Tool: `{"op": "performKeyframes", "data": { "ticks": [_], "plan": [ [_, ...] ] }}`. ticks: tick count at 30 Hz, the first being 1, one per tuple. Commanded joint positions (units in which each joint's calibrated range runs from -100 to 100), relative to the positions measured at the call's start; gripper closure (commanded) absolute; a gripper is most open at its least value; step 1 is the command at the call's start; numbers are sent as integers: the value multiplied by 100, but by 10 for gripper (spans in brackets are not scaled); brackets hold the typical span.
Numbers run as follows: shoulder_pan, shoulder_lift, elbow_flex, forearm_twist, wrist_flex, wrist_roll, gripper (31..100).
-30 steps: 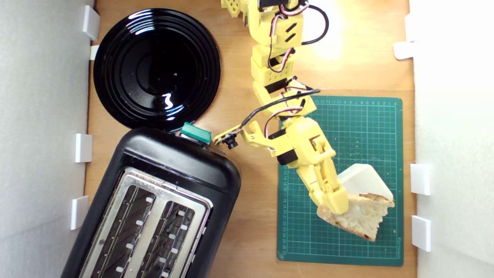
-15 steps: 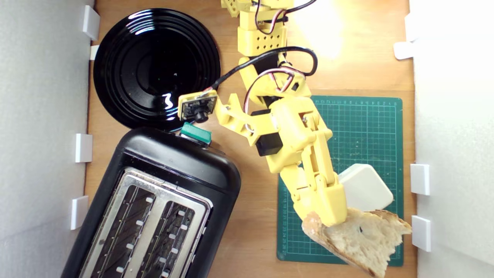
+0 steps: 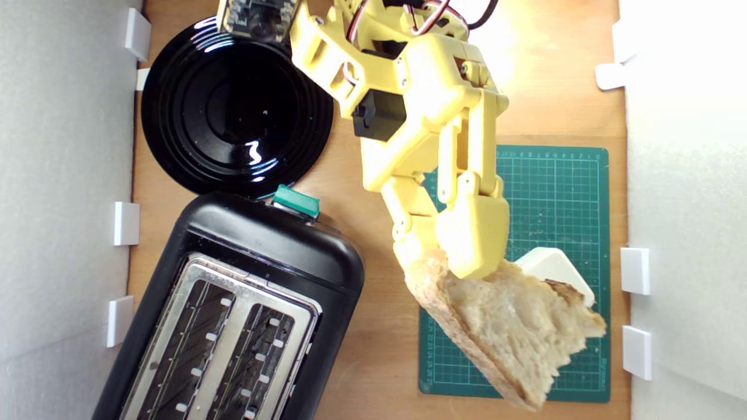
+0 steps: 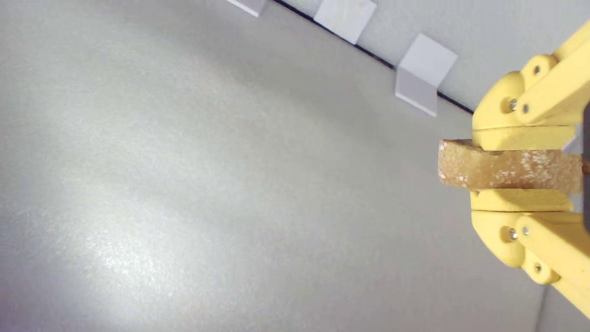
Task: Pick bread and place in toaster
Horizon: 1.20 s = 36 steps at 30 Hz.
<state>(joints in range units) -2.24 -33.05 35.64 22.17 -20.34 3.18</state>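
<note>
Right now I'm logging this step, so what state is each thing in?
pincer: shut on the bread.
bread: clamped at one edge, lifted above the green mat.
toaster: both slots empty, teal lever showing.
black plate: empty.
white block: on the mat, partly hidden by the bread.

Only print in sight: tiny pale ruler numbers along the top edge and the left edge of the green mat (image 3: 548,192), right of centre in the exterior view. Too small and blurred to read. Wrist view: no text, labels or brands.
</note>
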Motion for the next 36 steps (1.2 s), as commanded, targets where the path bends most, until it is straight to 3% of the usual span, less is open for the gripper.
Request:
{"op": "performKeyframes", "data": {
  "ticks": [1, 5, 10, 15, 24, 36],
  "plan": [
    [31, -646, -673, -50, 873, 323, 833],
    [-50, -663, -1308, -177, 2034, 945, 834],
    [47, -663, -2135, -1410, 3092, 1965, 834],
    [337, -705, -2298, -2126, 3536, 2975, 834],
    [837, -671, -3097, -2144, 5165, 4027, 834],
    [1505, -755, -3124, -2144, 5720, 4963, 834]
  ]
}}
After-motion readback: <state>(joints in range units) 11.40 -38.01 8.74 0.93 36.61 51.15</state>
